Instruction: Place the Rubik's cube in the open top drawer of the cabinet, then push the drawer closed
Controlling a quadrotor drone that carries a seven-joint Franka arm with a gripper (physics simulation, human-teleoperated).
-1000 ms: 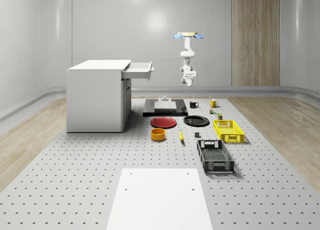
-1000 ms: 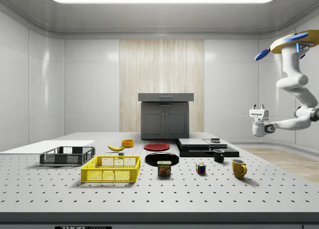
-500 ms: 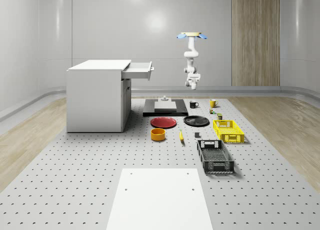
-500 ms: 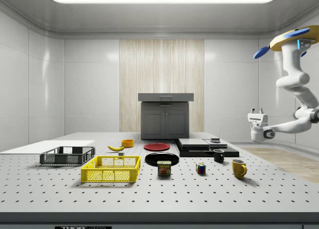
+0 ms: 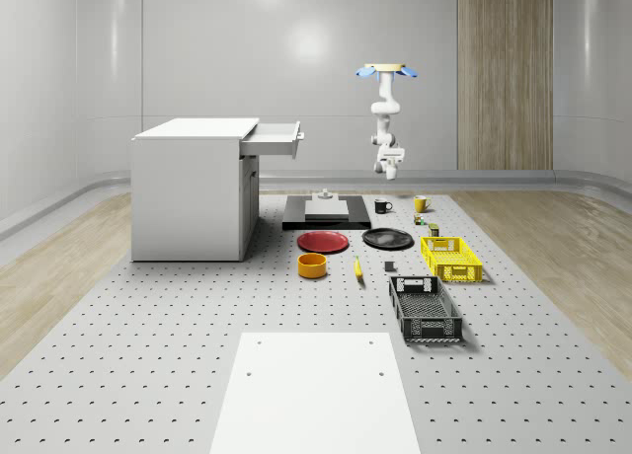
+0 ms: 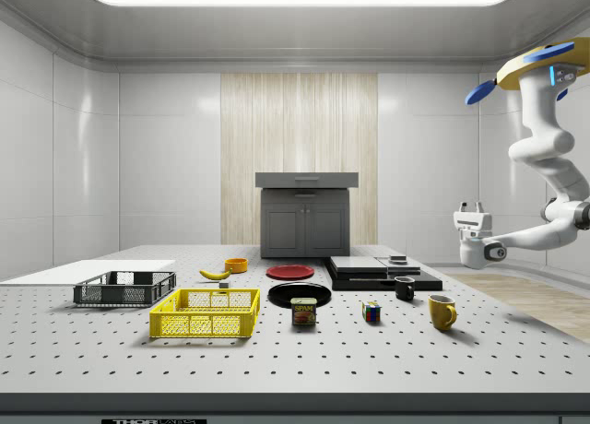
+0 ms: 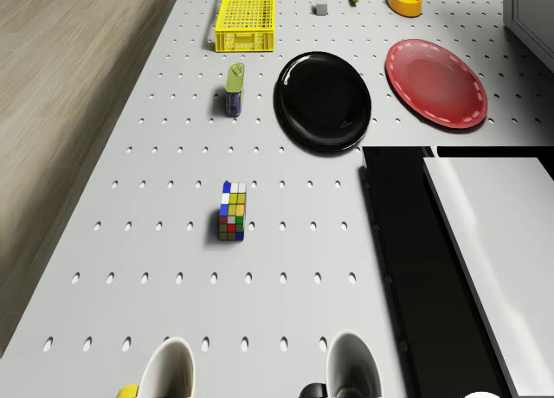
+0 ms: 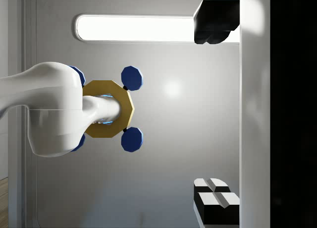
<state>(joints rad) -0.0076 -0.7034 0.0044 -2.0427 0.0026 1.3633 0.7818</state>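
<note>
The Rubik's cube [image 7: 232, 211] lies on the perforated table between the mugs and a can, and it appears small in the whole-scene view as the cube [image 5: 419, 219] and in the side view as the cube [image 6: 371, 312]. The white cabinet [image 5: 193, 188] has its top drawer [image 5: 275, 138] pulled open. The drone [image 5: 387, 71] hovers high over the table's far end, near the mugs. My gripper [image 6: 471, 206] hangs well above the cube, points upward and is open with nothing held. In the wrist view the gripper [image 8: 215, 109] faces the drone and ceiling.
Near the cube stand a black mug [image 5: 383, 206], a yellow mug [image 5: 421, 204] and a can [image 6: 304, 312]. A black slab [image 5: 326, 217], black plate [image 7: 322, 100] and red plate [image 7: 436, 82] lie between the cube and the cabinet side.
The drone and arm have shifted toward the whole-scene view's right. In the side view the gripper has edged left and slightly down. The cube and drawer have not moved.
</note>
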